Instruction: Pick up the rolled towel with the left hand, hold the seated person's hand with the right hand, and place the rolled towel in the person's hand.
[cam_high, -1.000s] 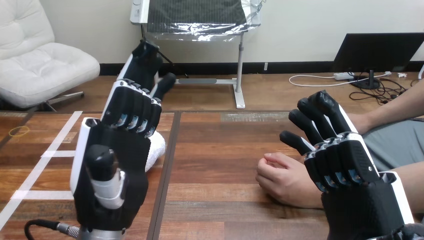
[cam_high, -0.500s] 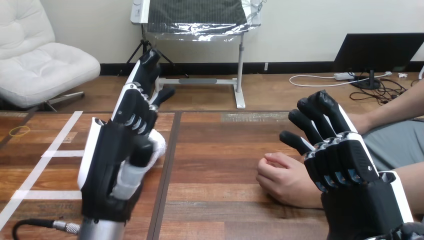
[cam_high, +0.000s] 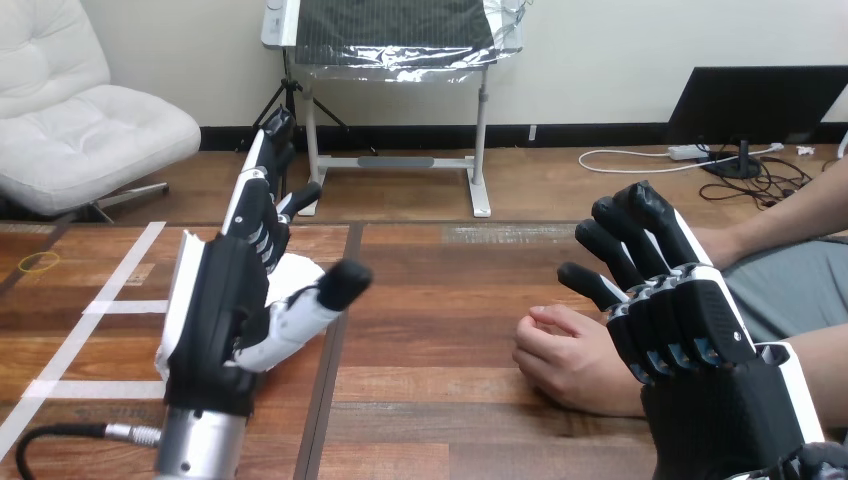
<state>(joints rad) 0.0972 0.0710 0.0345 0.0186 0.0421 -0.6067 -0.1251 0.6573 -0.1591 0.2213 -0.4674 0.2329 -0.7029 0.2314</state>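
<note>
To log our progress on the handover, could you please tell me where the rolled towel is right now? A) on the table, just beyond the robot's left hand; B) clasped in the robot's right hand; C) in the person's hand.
A: the rolled towel lies on the table just beyond the open left hand, apart from the person's hand.

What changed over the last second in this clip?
The left hand has turned at the wrist: its palm faced the camera, now it stands edge-on, thumb swung out rightward, fingers straight, in front of the white rolled towel, not grasping it. Unchanged: the open right hand beside the person's hand, which rests on the wooden table.
</note>
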